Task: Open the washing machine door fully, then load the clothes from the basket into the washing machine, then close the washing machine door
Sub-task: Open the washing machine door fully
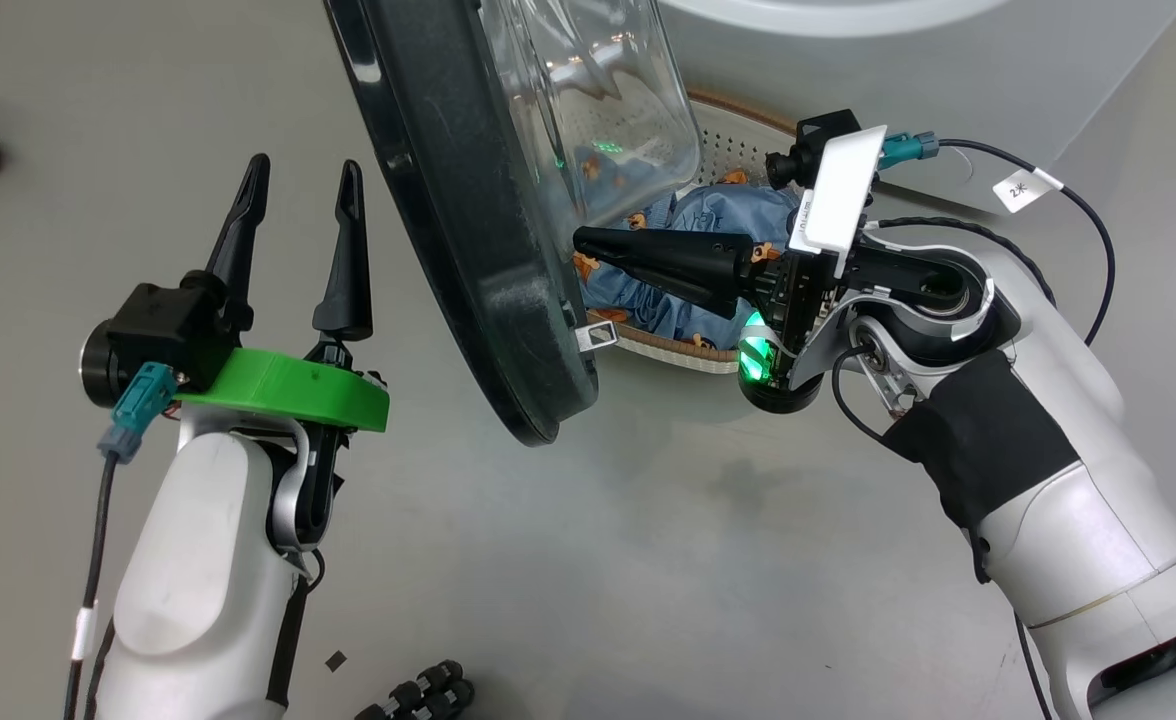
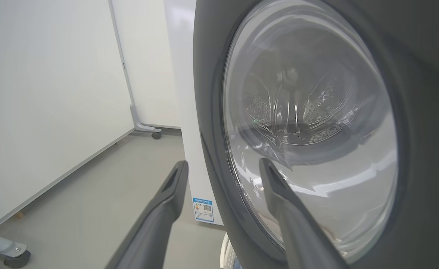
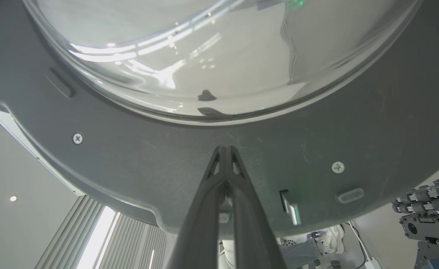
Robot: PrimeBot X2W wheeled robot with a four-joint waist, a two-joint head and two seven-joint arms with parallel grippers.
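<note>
The left tool (image 1: 304, 170) stands at the lower left of the head view, its two dark fingers spread apart and pointing upward, with nothing between them. It is on the outer side of the washing machine door (image 1: 468, 230), close to the black rim but apart from it. In the left wrist view one finger shows against the door's glass, with the perforated drum dimly visible through it.

The right tool (image 1: 582, 238) reaches in from the right on the door's inner side. Its fingers (image 3: 219, 209) are pressed together and hold nothing. In the right wrist view the joined tips sit on the dark inner rim just under the glass bowl (image 1: 608, 90). They look to be touching the rim, though the angle leaves that uncertain.

The door stands partly open and appears nearly edge-on in the head view, with its metal latch (image 1: 599, 335) jutting from the lower rim toward the right tool.

Past the door, on the grey floor (image 1: 648, 560), sits the basket (image 1: 738, 135), below and behind the right tool. The clothes (image 1: 713, 215) lie inside it in a light blue heap with orange figures.

Beyond the basket rises the white washing machine (image 1: 898, 90). Its blue-bordered label (image 2: 203, 210) shows low on the front in the left wrist view.
</note>
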